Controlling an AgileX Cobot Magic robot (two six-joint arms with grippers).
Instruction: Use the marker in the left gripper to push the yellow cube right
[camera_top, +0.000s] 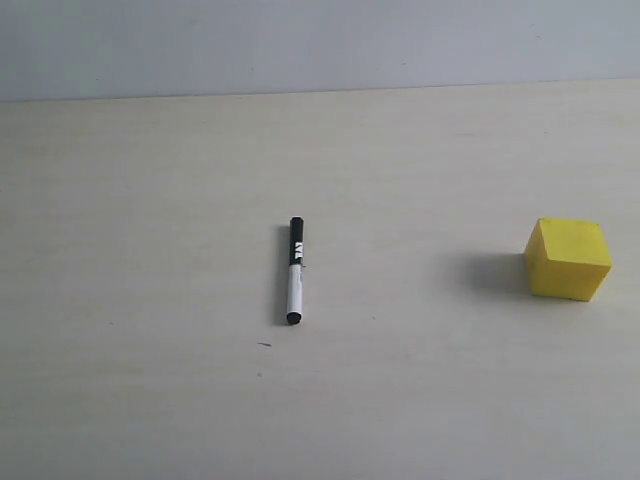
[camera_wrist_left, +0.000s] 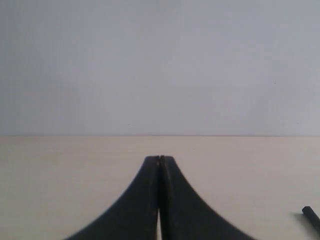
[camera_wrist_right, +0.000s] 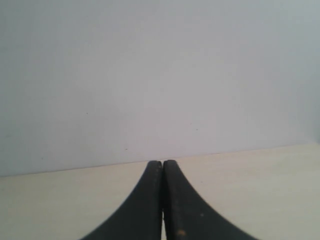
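The marker (camera_top: 294, 270) lies loose on the pale table near the middle of the exterior view, black cap end towards the far wall. The yellow cube (camera_top: 567, 258) sits well to the marker's right, near the right edge. Neither arm shows in the exterior view. In the left wrist view my left gripper (camera_wrist_left: 159, 159) is shut with nothing between its fingers, well above the table; a black end of the marker (camera_wrist_left: 311, 216) peeks in at the frame's corner. My right gripper (camera_wrist_right: 162, 163) is shut too, holding nothing.
The light wooden table (camera_top: 150, 250) runs back to a plain pale wall (camera_top: 300, 40). A small dark speck (camera_top: 264, 345) lies just in front of the marker.
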